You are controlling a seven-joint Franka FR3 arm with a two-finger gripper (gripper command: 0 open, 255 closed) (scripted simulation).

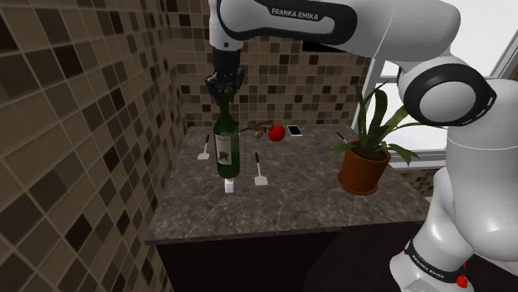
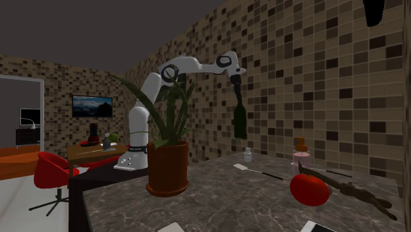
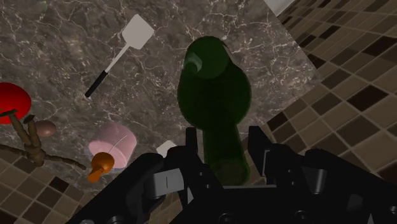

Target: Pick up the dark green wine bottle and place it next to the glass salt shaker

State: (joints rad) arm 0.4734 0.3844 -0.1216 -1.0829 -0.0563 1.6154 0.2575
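Pick-up done: dark green wine bottle [image 1: 227, 148] held by its neck in the hand [image 1: 224, 103], up in the air near the table [image 1: 315, 199] edge by the wall. Left to do: setting it down beside the small salt shaker [image 1: 229, 186] just below.

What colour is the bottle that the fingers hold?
The bottle is dark green; the wrist view shows it best.
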